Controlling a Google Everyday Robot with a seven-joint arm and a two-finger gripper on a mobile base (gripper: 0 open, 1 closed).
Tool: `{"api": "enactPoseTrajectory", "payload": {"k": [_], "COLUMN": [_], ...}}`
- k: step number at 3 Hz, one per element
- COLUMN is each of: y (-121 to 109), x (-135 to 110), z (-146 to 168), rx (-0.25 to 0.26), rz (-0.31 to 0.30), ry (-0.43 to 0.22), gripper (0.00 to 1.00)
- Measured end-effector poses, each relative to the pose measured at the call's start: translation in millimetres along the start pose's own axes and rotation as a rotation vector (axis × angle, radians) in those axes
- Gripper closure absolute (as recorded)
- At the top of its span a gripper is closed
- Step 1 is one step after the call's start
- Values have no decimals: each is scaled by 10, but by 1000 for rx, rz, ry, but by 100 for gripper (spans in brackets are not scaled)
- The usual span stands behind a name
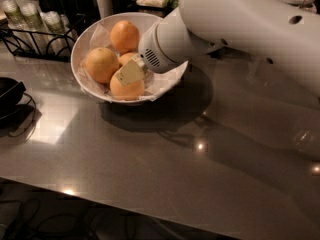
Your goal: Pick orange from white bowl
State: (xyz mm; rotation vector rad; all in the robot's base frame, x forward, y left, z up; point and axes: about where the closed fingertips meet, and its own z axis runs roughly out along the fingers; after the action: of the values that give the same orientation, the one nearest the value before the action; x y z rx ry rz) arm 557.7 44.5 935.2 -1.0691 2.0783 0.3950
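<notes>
Camera view: the gripper (131,74) sits down inside the white bowl (75,68), its pale tan tip lying on the top of the front orange (127,89), which rests directly beneath it against the bowl's near wall. Whether the gripper is open or closed, and whether it has hold of that fruit, cannot be told from here. To the left of the gripper lies a second orange (101,64), just beside it. Behind it, toward the bowl's far side, sits a third orange (124,36), and a smaller fourth orange (127,58) peeps out right behind the tip, half hidden by it. Crinkled white paper (159,82) lines the bowl under the fruit. The white arm (240,29) comes in from the upper right and slopes downward to the left, its round vented wrist (159,50) hanging over the bowl's right rim. The bowl stands on a grey table (150,174), and well to the gripper's left a black dish (7,91) rests at the edge.
</notes>
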Motion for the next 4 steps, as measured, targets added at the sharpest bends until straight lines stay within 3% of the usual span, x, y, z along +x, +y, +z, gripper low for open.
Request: {"api": "enactPoseTrajectory", "payload": {"k": [1,3,4], "y": [-1,-1,0], "x": [-3,-4,-4], "z": [20,19,22], "rx": [-2,-2,-2], "rz": [0,0,0], "ry": [-1,-1,-1], "gripper": [48,26,24]}}
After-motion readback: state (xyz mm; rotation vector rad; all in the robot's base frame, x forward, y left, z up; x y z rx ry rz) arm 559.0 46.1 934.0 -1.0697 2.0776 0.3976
